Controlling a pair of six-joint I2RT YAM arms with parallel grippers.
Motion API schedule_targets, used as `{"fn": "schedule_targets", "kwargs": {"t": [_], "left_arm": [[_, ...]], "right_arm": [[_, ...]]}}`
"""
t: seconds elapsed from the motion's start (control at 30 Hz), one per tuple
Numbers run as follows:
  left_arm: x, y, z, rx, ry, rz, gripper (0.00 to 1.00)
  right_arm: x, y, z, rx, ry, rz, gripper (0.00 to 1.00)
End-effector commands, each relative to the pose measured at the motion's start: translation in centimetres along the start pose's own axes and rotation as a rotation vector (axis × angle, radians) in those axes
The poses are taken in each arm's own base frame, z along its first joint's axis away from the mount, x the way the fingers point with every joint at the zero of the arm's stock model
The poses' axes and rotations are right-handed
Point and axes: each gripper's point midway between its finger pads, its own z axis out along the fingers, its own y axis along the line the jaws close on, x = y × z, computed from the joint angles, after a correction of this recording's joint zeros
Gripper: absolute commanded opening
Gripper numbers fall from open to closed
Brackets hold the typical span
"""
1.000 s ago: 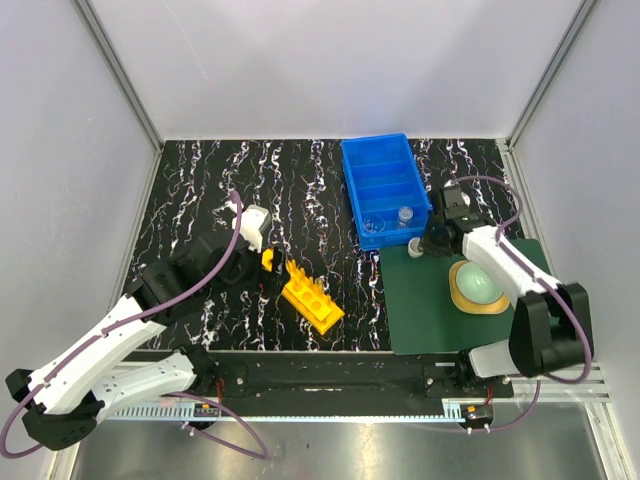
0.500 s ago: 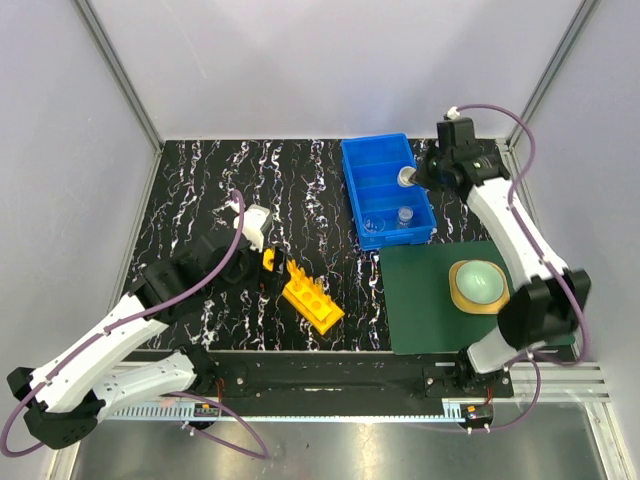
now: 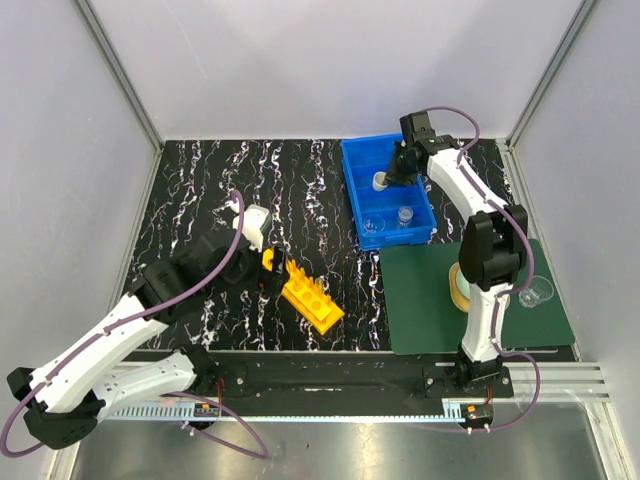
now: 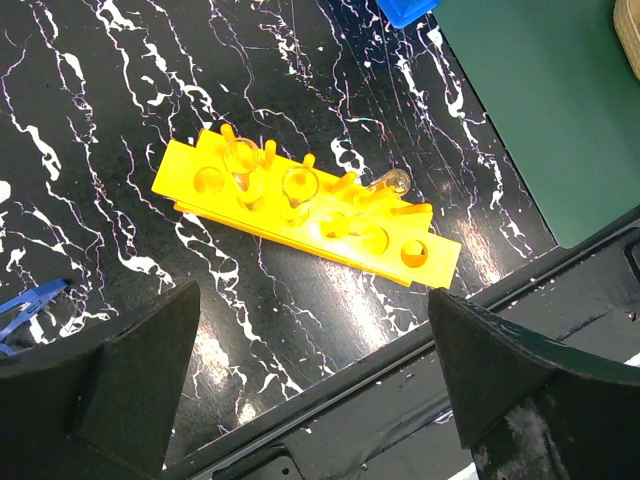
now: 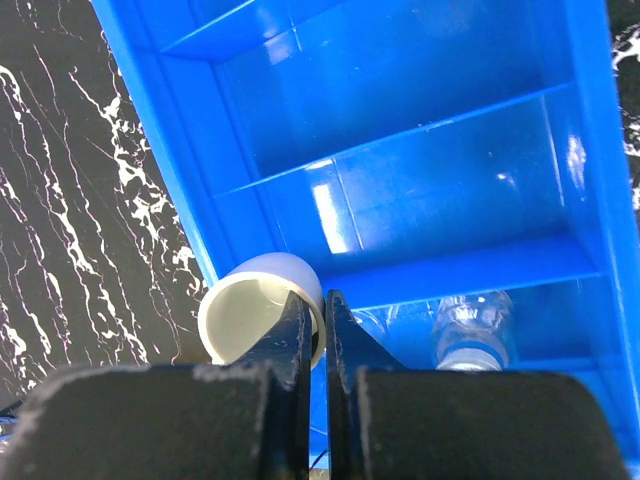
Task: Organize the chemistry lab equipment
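Diagonally set yellow rack (image 3: pixel 312 302), long axis far-L to near-R, holes up.

Top view: right arm covers most of the tan disc (image 3: pixel 452 288); only its left rim shows. Clear glass pieces (image 3: pixel 404 214) in the blue bin (image 3: pixel 351 190) include a small bottle.
Right wrist: left pincer hides the white round piece's (image 5: pixel 245 315) near rim.
Left wrist: blue item (image 4: pixel 25 303) is cut off by the left edge, unidentifiable.

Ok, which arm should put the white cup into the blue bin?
Right. The right gripper is shut on the white cup by its rim, right at the blue bin. The left gripper hangs open over the yellow rack, well away from it.
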Motion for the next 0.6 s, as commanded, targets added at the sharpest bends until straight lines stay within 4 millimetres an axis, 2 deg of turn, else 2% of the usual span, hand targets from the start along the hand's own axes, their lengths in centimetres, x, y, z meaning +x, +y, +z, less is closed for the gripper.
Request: {"fn": "schedule_targets", "kwargs": {"t": [0.0, 0.13, 0.57], "left_arm": [[-1.5, 0.4, -0.4, -0.019, -0.060, 0.003, 0.99], [-1.4, 0.5, -0.3, -0.026, -0.055, 0.004, 0.99], [-1.2, 0.5, -0.2, -0.024, -0.055, 0.004, 0.99]], "right_arm": [[0.0, 2.0, 0.7, -0.034, 0.006, -0.057, 0.00], [1.4, 1.7, 2.6, -0.006, 0.045, -0.077, 0.00], [4.0, 0.4, 5.7, 0.060, 0.108, -0.129, 0.00]]}}
